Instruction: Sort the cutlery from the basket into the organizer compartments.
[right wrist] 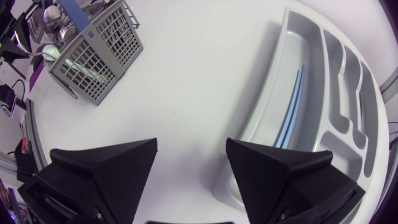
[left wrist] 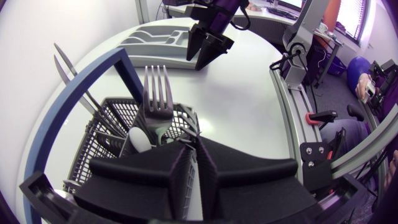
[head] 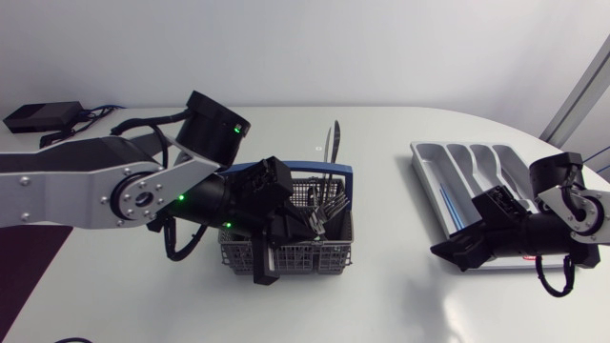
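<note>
Left end effector [left wrist: 193, 165] is being held closed inside the basket [head: 286, 255], just beside a fork [left wrist: 157, 93], seemingly gripping nothing. Right end effector [right wrist: 191, 146] is being held open beside the organizer [right wrist: 273, 93]. Only two slim blue items are lying there, so most sorting is pending.

overhead view down on table [head: 381, 295], wrist views close, sharing basket [head: 315, 255], organizer [head: 450, 179]

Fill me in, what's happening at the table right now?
The left gripper is down inside the cutlery basket, just behind an upright fork; whether it grips anything is unclear. Knives stand in the basket too. The right gripper hangs open and empty over the table beside the organizer, which looks nearly bare apart from two thin bluish strips in one long compartment.
</note>
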`<action>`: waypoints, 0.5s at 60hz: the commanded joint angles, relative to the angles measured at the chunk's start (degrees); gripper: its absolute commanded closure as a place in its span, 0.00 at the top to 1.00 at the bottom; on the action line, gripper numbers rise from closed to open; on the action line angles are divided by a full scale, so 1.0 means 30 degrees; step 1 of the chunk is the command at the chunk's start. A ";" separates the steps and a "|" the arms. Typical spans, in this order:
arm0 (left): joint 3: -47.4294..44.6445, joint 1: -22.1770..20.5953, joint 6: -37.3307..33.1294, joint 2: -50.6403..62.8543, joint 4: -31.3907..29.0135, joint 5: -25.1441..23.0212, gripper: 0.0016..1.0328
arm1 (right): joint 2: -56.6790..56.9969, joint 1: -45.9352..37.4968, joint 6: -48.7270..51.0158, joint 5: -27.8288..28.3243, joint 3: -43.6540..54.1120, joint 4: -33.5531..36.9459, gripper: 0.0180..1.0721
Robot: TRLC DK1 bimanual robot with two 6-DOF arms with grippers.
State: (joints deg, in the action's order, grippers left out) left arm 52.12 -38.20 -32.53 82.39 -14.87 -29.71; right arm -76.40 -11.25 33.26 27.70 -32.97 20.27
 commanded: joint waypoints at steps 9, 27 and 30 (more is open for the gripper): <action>0.0264 0.0515 0.0356 -0.1448 -0.1019 -0.0671 0.08 | 0.0682 0.0291 0.0018 0.0023 0.0385 -0.0019 0.76; 0.1963 0.1394 0.0269 -0.3645 -0.3362 -0.1550 0.08 | 0.5047 0.1200 0.0487 0.1517 0.0707 0.0772 0.83; 0.2198 0.1511 0.0269 -0.3674 -0.3626 -0.1755 0.08 | 0.5574 0.1551 0.0487 0.1576 0.0736 0.0889 0.83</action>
State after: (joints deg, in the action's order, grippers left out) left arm 56.34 -34.52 -32.53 72.36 -24.60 -33.80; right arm -62.24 -8.14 33.54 31.79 -32.49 21.67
